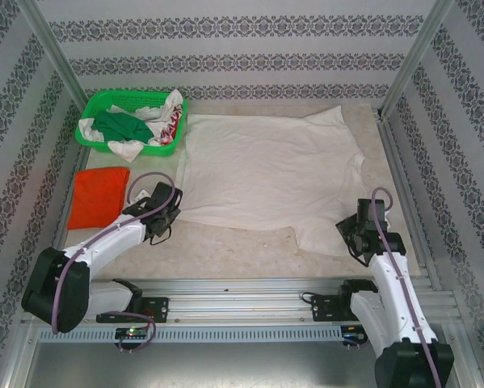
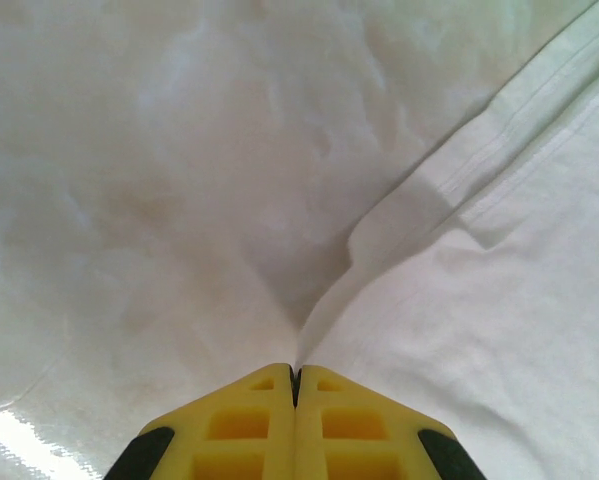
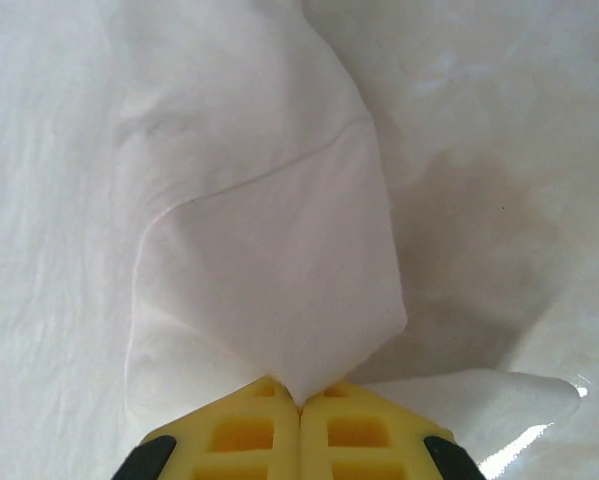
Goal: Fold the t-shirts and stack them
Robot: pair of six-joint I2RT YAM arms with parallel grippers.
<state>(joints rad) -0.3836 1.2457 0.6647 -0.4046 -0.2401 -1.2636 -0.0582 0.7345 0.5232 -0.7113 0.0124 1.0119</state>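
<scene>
Orange shirt [image 1: 98, 196] looks done: folded small, lying flat just in front of the green basket [image 1: 128, 94], on the arms' side. White shirt [image 1: 274, 174] isn't folded yet. It's spread out big & flat, starting right beside the basket & going far to the R of it. More clothes sit piled in the basket, so prob more to do after.

Left gripper [image 1: 162, 212] is closed tight w/ the white shirt's near edge pinched in its tips. It's in front of the basket & a bit R, close to the orange shirt. Right gripper [image 1: 351, 230] is far across from the basket, closed tight too, w/ a pointy bit of the white shirt pinched in it.

Room: the table [image 1: 225, 250] is bare along the white shirt's near edge, so that's the open spot. The shirt's far edge is abt level w/ the basket's back rim, near the wall, so little room there. I think a fold toward the basket could bump the orange shirt.
</scene>
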